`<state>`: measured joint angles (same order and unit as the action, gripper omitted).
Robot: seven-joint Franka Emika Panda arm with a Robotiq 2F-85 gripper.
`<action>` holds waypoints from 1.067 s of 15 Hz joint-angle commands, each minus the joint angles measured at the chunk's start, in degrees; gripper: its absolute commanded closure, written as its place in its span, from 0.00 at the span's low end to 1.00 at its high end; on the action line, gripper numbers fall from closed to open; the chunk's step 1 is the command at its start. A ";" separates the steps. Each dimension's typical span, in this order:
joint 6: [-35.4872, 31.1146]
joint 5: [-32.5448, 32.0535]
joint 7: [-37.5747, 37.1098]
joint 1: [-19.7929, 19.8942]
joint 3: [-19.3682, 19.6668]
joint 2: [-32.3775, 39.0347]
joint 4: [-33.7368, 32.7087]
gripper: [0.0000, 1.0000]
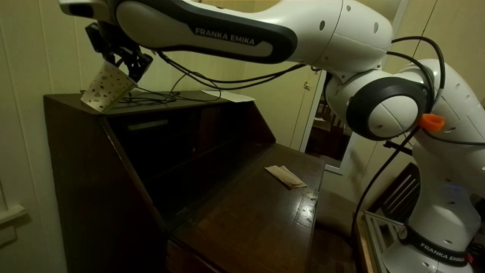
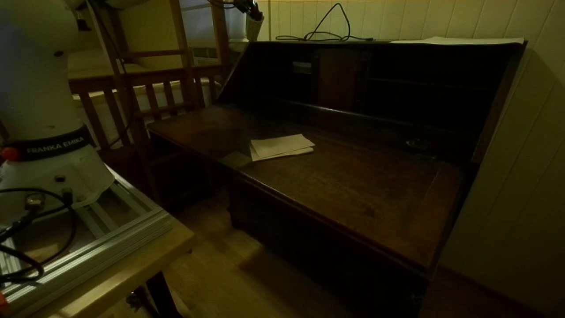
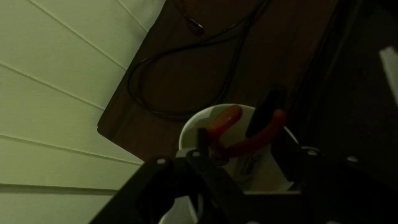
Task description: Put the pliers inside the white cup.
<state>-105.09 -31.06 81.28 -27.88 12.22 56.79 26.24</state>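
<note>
At the far left of an exterior view, a speckled white cup (image 1: 108,89) leans at the end of a desk (image 1: 242,212), its mouth turned toward my gripper (image 1: 123,70); I cannot tell whether its base touches the desk. The wrist view shows the pliers (image 3: 248,147) in the cup's mouth, red handles up between my fingers. Those fingers stand apart; I cannot tell whether they pinch the handles. Probably their pressure on the rim causes the tilt, so backing out straight matters. Rightward lie loose black cables (image 1: 166,101), white paper (image 1: 231,96), then a folded paper (image 1: 287,177). My arm (image 1: 288,34) stretches over from the right.
</note>
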 commanded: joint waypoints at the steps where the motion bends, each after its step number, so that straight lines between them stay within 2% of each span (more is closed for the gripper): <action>1: 0.65 -1.88 2.16 -0.73 0.78 1.01 -1.93 0.71; 9: 0.04 -3.95 4.52 -1.94 0.62 1.06 -1.96 0.71; 16: 0.17 -4.15 2.96 -2.07 0.55 1.19 -2.10 0.71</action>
<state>-105.15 -33.89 84.39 -29.80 12.33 56.79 26.24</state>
